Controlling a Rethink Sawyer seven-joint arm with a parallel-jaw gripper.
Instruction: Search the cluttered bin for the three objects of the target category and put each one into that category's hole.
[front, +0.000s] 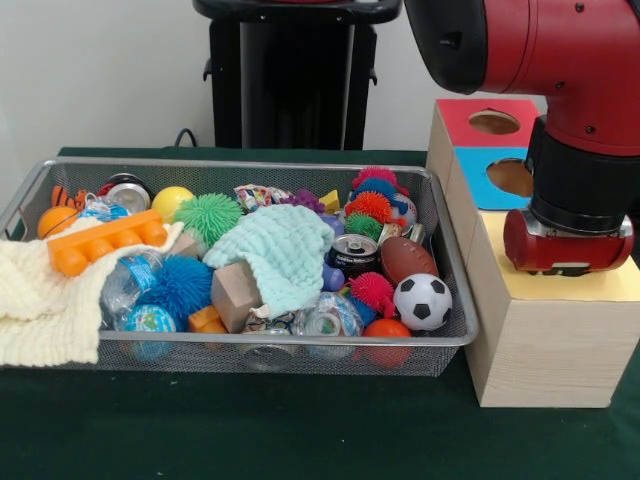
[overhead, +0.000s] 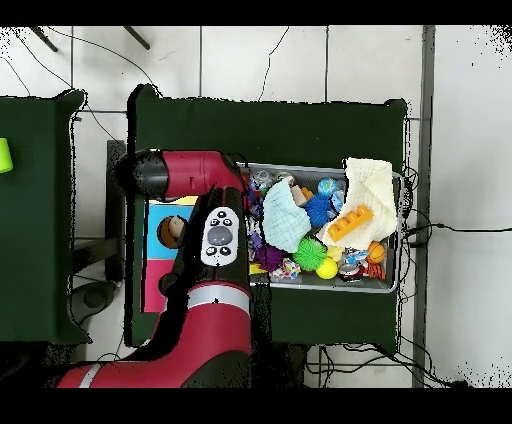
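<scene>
balls like the soccer ball (front: 422, 301) look light, hard and slippery; grab around the middle. gripper (front: 567, 262) hidden, cannot tell.

1. Two cloths: one mint green (front: 283, 250), one cream (front: 40, 300).
2. Three toy sports balls: one soccer ball (front: 422, 301), one football (front: 407, 259), one basketball.
3. One orange toy brick (front: 108, 240).
4. One wooden block (front: 235, 294).
5. One dark drink can (front: 352, 256).
</scene>
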